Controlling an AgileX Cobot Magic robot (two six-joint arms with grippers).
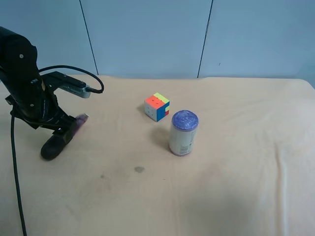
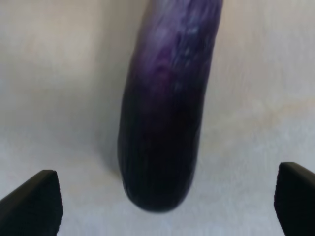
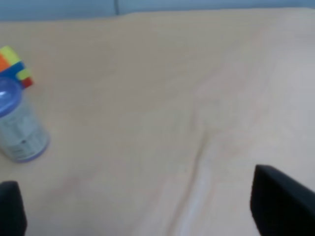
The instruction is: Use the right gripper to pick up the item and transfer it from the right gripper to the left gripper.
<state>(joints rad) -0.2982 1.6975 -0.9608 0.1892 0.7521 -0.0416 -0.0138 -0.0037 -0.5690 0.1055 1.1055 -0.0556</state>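
Observation:
The item, a slim dark purple eggplant, lies on the tan cloth at the exterior high view's left, its rounded end toward the front. My left gripper hangs right over it. In the left wrist view the eggplant rests on the cloth between the two black fingertips, which stand wide apart and clear of it, so the left gripper is open. My right gripper is open too, over bare cloth with nothing between its fingers; its arm does not show in the exterior high view.
A purple-lidded can stands upright mid-table, with a multicoloured puzzle cube just behind it. Both appear in the right wrist view as the can and cube. A small stain marks the cloth. Blue wall panels stand behind.

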